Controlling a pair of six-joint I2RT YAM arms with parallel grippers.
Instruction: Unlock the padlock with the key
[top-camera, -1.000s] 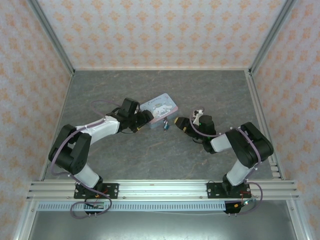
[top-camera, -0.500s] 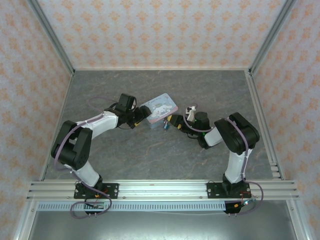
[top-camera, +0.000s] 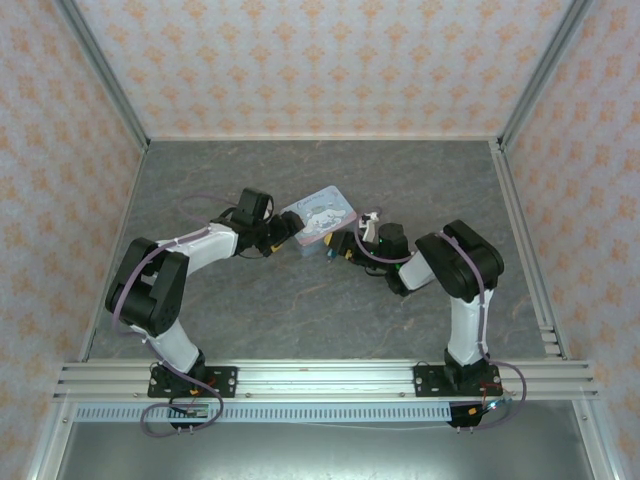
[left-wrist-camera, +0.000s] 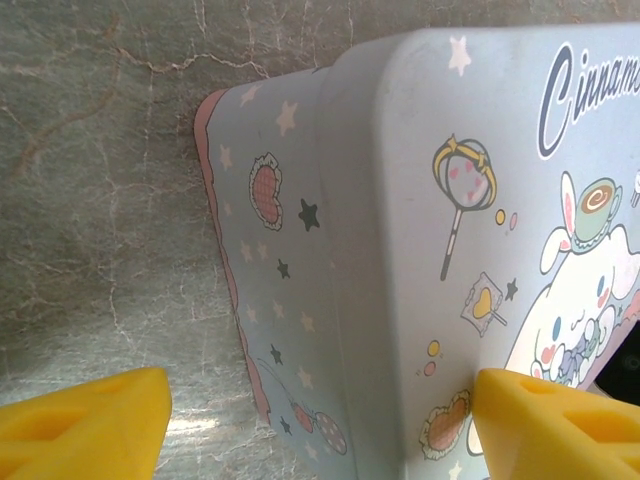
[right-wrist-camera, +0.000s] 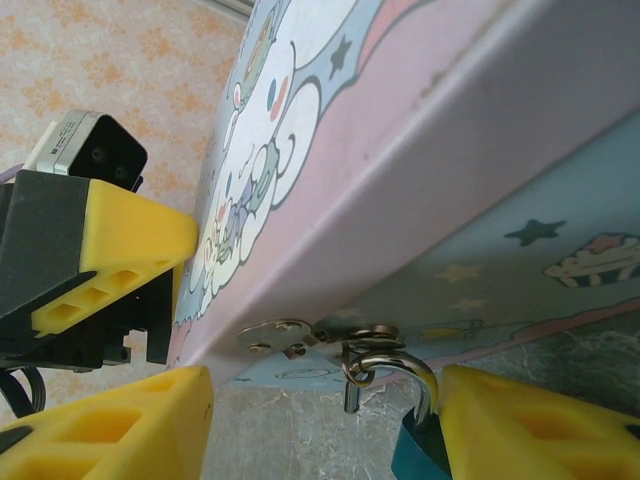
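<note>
The tiny teal padlock (right-wrist-camera: 412, 458) hangs by its metal shackle (right-wrist-camera: 405, 368) from the hasp (right-wrist-camera: 300, 335) on the front of the pale-blue cartoon tin (top-camera: 320, 213). In the top view the padlock (top-camera: 328, 251) sits just in front of the tin. My right gripper (right-wrist-camera: 320, 432) is open and low, with the hasp and shackle between its yellow fingers; the padlock body touches the right-hand finger (right-wrist-camera: 530, 420). My left gripper (left-wrist-camera: 320, 430) is open and straddles the tin's (left-wrist-camera: 400, 250) left end. I cannot make out a key in any view.
Both grippers, left (top-camera: 285, 231) and right (top-camera: 344, 245), meet at the tin in the middle of the grey table (top-camera: 300, 310). The left gripper's yellow finger (right-wrist-camera: 110, 260) rests on the tin's lid. Patterned walls enclose the table on three sides.
The right arm has reached left, bringing its gripper up to the padlock at the tin's front. The left gripper has shifted slightly along the tin's left end.
</note>
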